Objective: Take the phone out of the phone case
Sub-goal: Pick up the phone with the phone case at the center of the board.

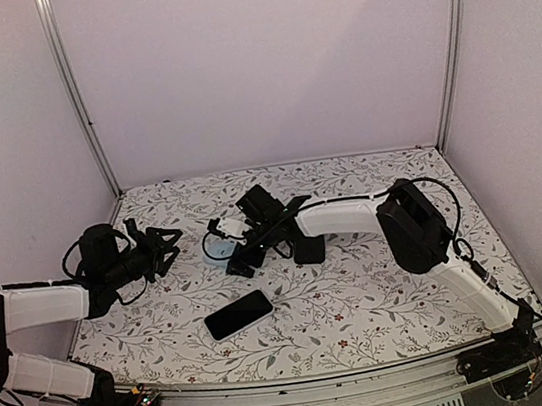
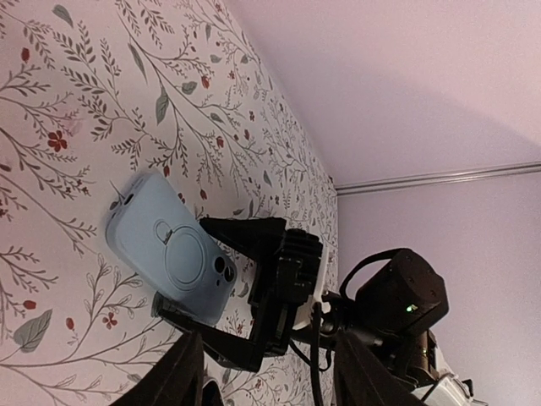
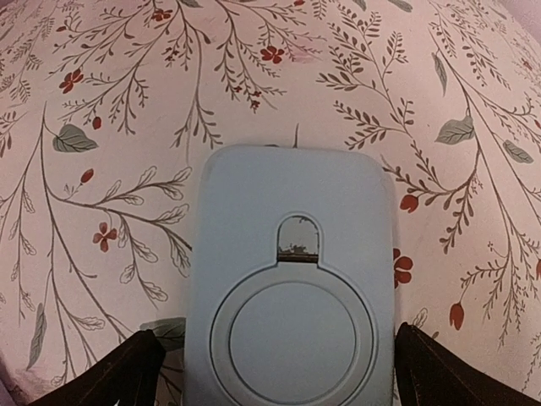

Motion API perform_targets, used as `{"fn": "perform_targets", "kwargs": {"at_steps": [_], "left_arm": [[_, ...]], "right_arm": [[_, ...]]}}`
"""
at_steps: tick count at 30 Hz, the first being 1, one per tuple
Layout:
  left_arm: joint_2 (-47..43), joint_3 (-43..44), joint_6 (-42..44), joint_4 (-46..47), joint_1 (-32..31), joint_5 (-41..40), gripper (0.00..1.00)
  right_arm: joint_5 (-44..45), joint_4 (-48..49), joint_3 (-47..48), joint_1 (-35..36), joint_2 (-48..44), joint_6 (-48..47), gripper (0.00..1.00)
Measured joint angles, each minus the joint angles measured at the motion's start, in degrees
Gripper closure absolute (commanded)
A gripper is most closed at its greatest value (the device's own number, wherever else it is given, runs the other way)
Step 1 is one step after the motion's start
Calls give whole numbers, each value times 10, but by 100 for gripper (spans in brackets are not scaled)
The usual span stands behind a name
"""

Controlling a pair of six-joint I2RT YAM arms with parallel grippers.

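Note:
The black phone (image 1: 238, 315) lies screen up on the table, on its own, near the front. The light blue phone case (image 1: 218, 241) with a phone in it lies back up further back; it also shows in the left wrist view (image 2: 173, 254) and the right wrist view (image 3: 292, 279). My right gripper (image 1: 232, 247) is open and straddles the case's camera end. Its right finger (image 3: 448, 372) touches the case's edge, and a small gap shows at its left finger (image 3: 118, 376). My left gripper (image 1: 164, 248) is open and empty, a short way left of the case, pointing at it.
The table (image 1: 384, 288) has a floral cloth and is walled on three sides by pale panels. The right arm (image 1: 415, 223) stretches across the middle right. A rail (image 1: 309, 405) runs along the front edge.

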Motion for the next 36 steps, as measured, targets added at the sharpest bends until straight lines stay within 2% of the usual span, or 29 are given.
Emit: {"fn": "perform_targets", "kwargs": {"at_steps": [2, 4, 6, 11, 15, 22, 25, 28, 32, 36], "left_arm": [[0, 0, 0, 0, 0, 1, 46], [0, 0, 0, 0, 0, 2, 46], [0, 0, 0, 0, 0, 2, 46], [0, 0, 0, 0, 0, 5, 46], [0, 0, 1, 0, 0, 9, 46], [1, 1, 11, 0, 0, 16, 45], [7, 3, 14, 0, 0, 19, 44], [19, 6, 16, 1, 0, 23, 38], [33, 10, 23, 5, -4, 28, 33], [40, 13, 31, 11, -12, 32, 32]], "right_arm": [[5, 0, 2, 3, 1, 0, 1], [12, 2, 3, 6, 1, 0, 6], [16, 2, 3, 7, 1, 3, 14], [21, 3, 6, 8, 1, 14, 48], [21, -6, 12, 9, 1, 25, 59], [-39, -20, 19, -5, 0, 83, 65], [-116, -26, 19, -23, -3, 139, 67], [-206, -22, 16, -48, -3, 209, 68], [-329, 40, -17, -82, -7, 317, 68], [-429, 162, -88, -106, -16, 459, 68]]}}
